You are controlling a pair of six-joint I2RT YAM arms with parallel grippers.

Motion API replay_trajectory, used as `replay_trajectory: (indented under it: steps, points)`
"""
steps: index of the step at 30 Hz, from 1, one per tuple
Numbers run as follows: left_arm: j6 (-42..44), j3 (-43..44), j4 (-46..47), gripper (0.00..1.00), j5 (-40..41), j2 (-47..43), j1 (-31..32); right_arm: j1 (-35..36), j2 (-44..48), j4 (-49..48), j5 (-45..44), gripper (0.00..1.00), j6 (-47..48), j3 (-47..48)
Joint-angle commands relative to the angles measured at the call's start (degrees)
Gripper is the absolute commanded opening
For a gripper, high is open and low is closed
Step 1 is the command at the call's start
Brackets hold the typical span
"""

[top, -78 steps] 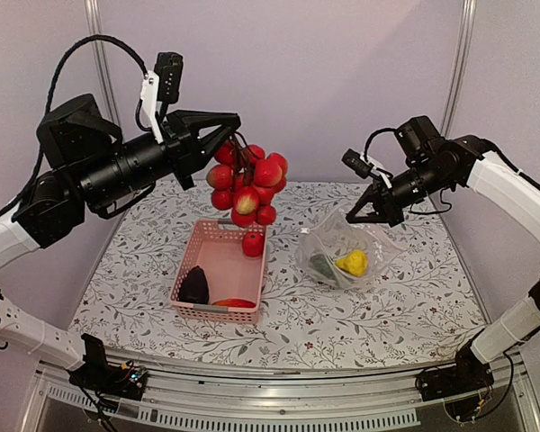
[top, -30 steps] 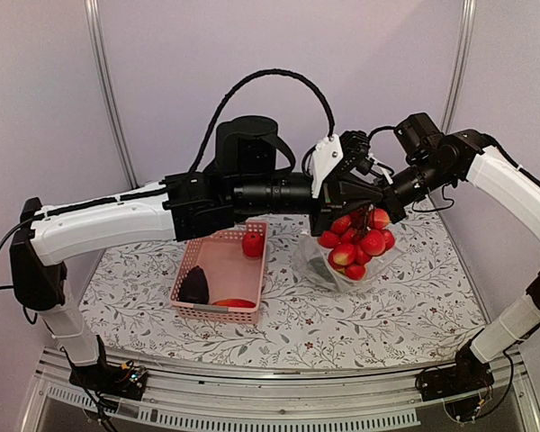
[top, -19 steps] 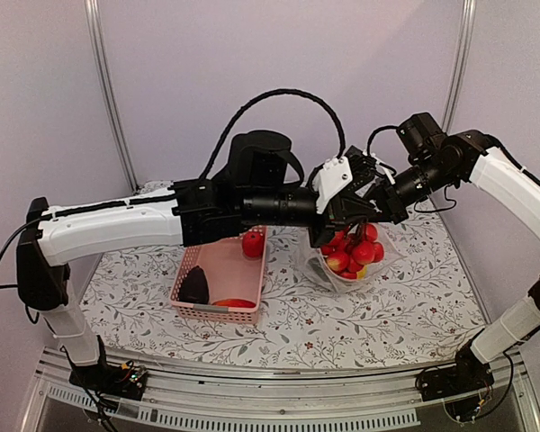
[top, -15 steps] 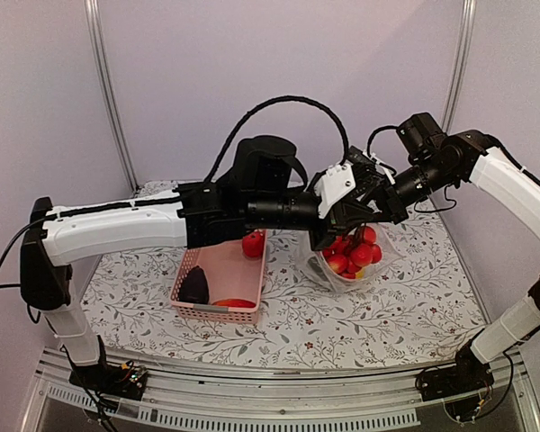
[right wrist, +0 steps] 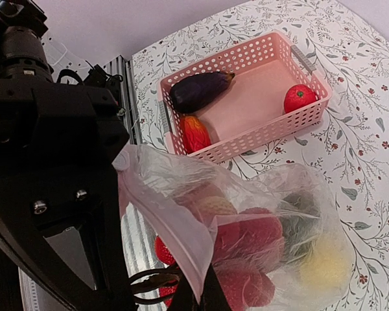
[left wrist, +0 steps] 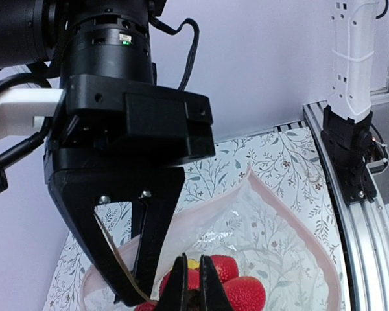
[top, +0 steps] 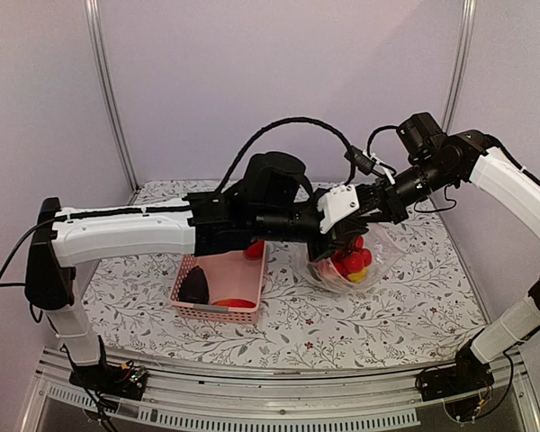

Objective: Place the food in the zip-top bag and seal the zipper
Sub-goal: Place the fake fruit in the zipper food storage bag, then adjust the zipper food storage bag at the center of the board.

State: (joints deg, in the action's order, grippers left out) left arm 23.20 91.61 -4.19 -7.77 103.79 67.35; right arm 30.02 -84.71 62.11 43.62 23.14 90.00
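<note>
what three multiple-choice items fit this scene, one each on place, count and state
1. Where is the eggplant? A held in the air B in the pink basket C on an arm
2. How many pieces of food lie in the basket? A one B five C three
3. The mouth of the bag is: A open B zipped shut C folded flat
Answers: 1 B, it lies inside the basket. 2 C, eggplant, tomato and a red-orange piece. 3 A, the right jaws hold its edge up, gaping.
</note>
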Motion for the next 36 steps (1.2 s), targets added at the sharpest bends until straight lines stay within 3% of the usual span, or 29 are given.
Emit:
replay_trajectory:
  steps: [1, 5, 7, 9, 19, 28, 32, 36]
  points:
    - [1.1, -1.8, -0.1, 0.0, 1.7, 0.0, 1.0, 0.5, 1.1, -0.6, -0.2, 0.0, -0.6, 0.6]
    - [1.2, -2.7, 0.0, 0.03, 3.5, -0.5, 1.0, 0.4, 1.2, -1.4, -3.3, 0.0, -1.5, 1.1]
    - [1.2, -2.6, 0.4, 0.19, 5.8, -0.4, 1.0, 0.4, 1.4, -1.7, -4.3, 0.0, -1.8, 1.2]
    - [1.4, -2.2, 0.6, 0.26, 7.1, -0.5, 1.1, 0.4, 1.3, -2.1, -4.9, 0.0, -2.0, 1.4]
    - [0.6, -3.6, 4.4, 0.42, 10.9, -5.4, 4.2, -2.9, 0.4, -4.1, -8.3, 0.0, -4.2, 3.5]
    - [-7.8, -20.7, 27.5, 0.66, 22.5, -20.3, 7.0, -16.5, -5.3, -8.5, -15.0, 0.0, -7.8, 15.4]
    - [-12.0, -26.5, 26.0, 0.69, 34.4, -24.4, 6.3, -19.8, -8.6, -12.0, -23.8, 0.0, -8.8, 20.6]
    - [-19.9, -31.7, 16.9, 0.71, 40.9, -28.0, 4.5, -19.8, -6.1, -17.0, -21.8, 0.0, -9.8, 13.6]
